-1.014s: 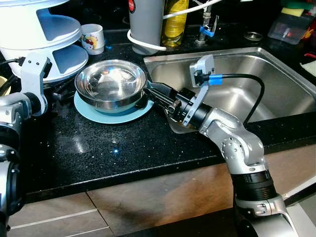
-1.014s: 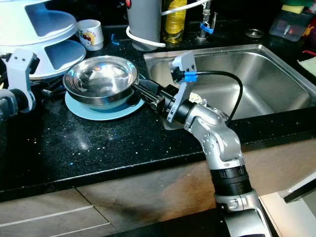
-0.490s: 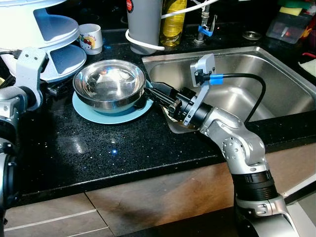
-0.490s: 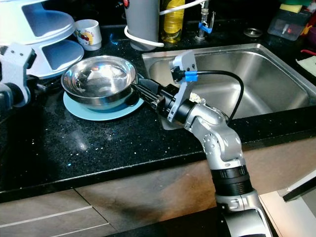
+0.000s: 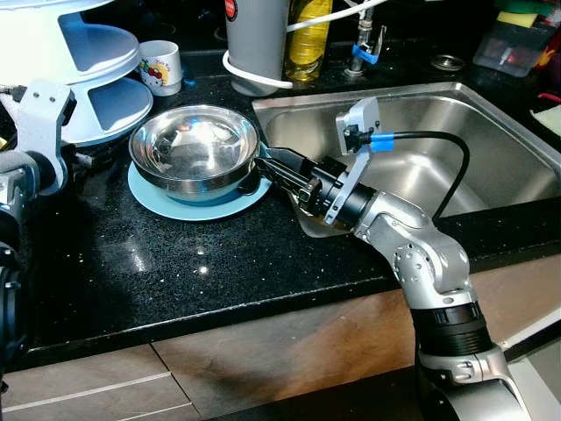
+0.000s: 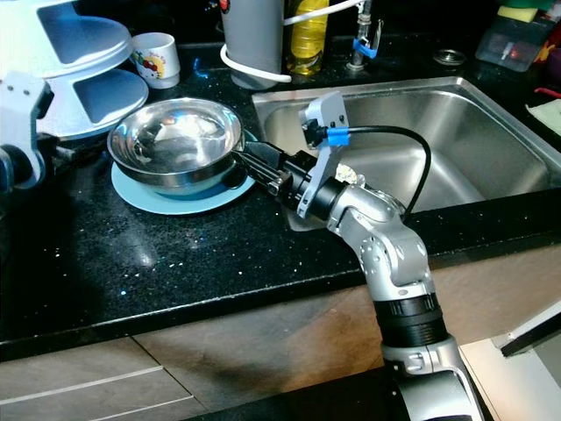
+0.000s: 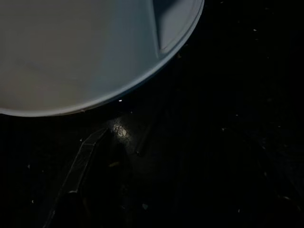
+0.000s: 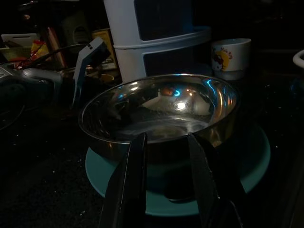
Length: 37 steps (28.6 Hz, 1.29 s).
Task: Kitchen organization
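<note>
Right wrist view: right claw (image 8: pixel 166 142) parted, empty, fingertips at steel bowl (image 8: pixel 159 111) rim.

No readable text for you anywhere. Closest candidates: the white mug (image 5: pixel 163 67) at the back of the bench (image 5: pixel 219 254) carries a cartoon print (picture only, no letters resolvable), and the grey canister (image 5: pixel 257 39) has a small red badge near its top, too small to read.
</note>
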Tool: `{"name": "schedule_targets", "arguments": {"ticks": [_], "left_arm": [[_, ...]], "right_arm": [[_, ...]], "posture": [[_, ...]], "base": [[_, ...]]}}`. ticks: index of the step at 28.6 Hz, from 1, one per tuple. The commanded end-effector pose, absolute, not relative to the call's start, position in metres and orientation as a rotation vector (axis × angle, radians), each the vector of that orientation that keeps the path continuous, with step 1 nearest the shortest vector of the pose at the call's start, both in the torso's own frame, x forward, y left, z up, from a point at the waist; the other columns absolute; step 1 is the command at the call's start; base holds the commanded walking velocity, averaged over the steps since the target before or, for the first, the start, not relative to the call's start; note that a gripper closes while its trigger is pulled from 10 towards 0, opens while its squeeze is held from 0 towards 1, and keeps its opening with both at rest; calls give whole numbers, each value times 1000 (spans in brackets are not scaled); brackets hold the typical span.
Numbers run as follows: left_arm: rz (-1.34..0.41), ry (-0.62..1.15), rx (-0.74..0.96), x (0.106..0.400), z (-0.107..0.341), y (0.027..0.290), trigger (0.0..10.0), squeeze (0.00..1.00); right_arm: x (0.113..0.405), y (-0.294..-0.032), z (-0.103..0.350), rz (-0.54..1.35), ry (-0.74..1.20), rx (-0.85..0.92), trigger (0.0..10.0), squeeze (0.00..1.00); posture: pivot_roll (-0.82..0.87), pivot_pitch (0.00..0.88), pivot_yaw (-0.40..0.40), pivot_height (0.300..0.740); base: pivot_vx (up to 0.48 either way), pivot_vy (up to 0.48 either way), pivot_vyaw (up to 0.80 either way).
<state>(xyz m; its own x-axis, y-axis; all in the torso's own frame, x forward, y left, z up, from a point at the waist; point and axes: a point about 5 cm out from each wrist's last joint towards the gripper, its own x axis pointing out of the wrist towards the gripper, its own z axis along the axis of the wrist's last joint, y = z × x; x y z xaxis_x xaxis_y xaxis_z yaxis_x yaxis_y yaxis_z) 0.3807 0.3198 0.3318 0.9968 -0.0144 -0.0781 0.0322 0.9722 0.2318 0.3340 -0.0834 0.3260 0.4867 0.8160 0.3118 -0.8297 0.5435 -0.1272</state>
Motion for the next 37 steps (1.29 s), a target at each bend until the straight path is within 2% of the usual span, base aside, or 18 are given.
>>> {"name": "schedule_targets", "arguments": {"ticks": [1, 9, 10, 13, 24, 31, 32, 33, 34, 36, 37], "left_arm": [[-5, 151, 207, 379, 316, 326, 10000, 0], [22, 171, 161, 380, 303, 326, 10000, 0], [30, 193, 90, 380, 296, 325, 10000, 0], [36, 223, 19, 381, 290, 323, 10000, 0], [-10, 339, 73, 382, 278, 315, 10000, 0], [-150, 463, 158, 383, 264, 301, 10000, 0], [-167, 476, 170, 383, 263, 300, 9529, 0], [-167, 476, 170, 383, 263, 300, 9529, 0], [-176, 484, 177, 383, 262, 299, 8902, 0], [-182, 503, 197, 382, 259, 299, 6706, 0], [-181, 507, 200, 382, 258, 299, 4706, 0]], "right_arm": [[333, -80, 328, 1020, -354, 13, 10000, 0], [332, -80, 325, 1024, -343, 7, 10000, 0], [332, -79, 325, 1034, -338, -6, 10000, 0], [331, -78, 325, 1044, -333, -20, 10000, 0], [332, -78, 327, 1047, -328, -34, 10000, 0], [333, -77, 325, 1057, -316, -59, 10000, 0], [333, -77, 325, 1056, -314, -61, 10000, 0], [333, -77, 325, 1056, -314, -61, 10000, 0], [334, -77, 325, 1055, -313, -62, 10000, 0], [334, -77, 324, 1056, -309, -67, 10000, 0], [334, -77, 324, 1056, -308, -69, 10000, 0]], "posture": [[-37, 272, -37, 740], [-43, 268, -47, 740], [-47, 268, -48, 740], [-49, 276, -45, 740], [-47, 288, -43, 740], [-46, 291, -43, 740], [-45, 289, -43, 740], [-45, 289, -43, 740], [-45, 289, -43, 740], [-41, 291, -41, 740], [-41, 293, -41, 740]], "base": [[0, 0, 0], [0, 0, 0], [0, 0, 0], [0, 0, 0], [0, 0, 0], [0, 0, 0], [0, 0, 0], [0, 0, 0], [0, 0, 0], [0, 0, 0], [0, 0, 0]]}}
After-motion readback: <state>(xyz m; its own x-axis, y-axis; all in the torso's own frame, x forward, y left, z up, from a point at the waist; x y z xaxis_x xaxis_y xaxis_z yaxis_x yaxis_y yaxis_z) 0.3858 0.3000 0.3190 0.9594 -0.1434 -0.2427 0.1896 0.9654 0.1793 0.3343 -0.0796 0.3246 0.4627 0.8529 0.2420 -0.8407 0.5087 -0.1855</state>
